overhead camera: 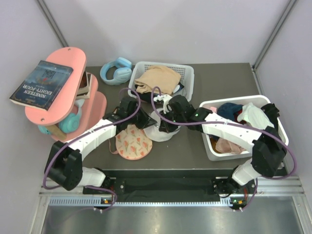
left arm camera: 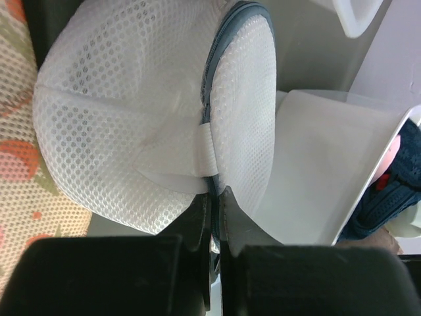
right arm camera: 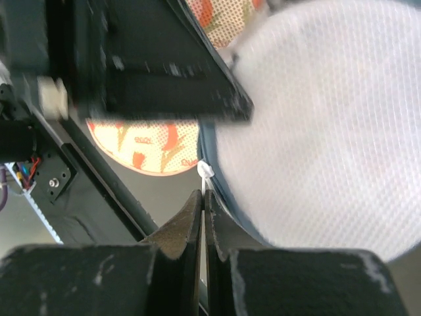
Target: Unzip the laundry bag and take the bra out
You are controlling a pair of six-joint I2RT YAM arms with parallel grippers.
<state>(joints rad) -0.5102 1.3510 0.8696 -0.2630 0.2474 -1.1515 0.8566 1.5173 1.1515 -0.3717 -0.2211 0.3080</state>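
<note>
The laundry bag [overhead camera: 163, 130] is a white mesh dome with a dark zip rim [left arm camera: 217, 59], standing mid-table between both arms. My left gripper [left arm camera: 215, 195] is shut on the bag's rim seam, with mesh bulging on either side of its fingers. My right gripper [right arm camera: 204, 195] is shut on the thin white zip pull [right arm camera: 205, 172] at the rim's edge, and the bag [right arm camera: 316, 131] fills the view to its right. A round cloth item, peach with red flowers, lies flat on the table just left of the bag and also shows behind the pull.
A white slatted basket [overhead camera: 187, 73] holding a tan garment stands behind the bag. A white bin [overhead camera: 212, 146] of clothes sits at the right, close to the bag. Blue headphones [overhead camera: 117, 70] and a pink shelf [overhead camera: 63, 105] carrying a book are at the back left.
</note>
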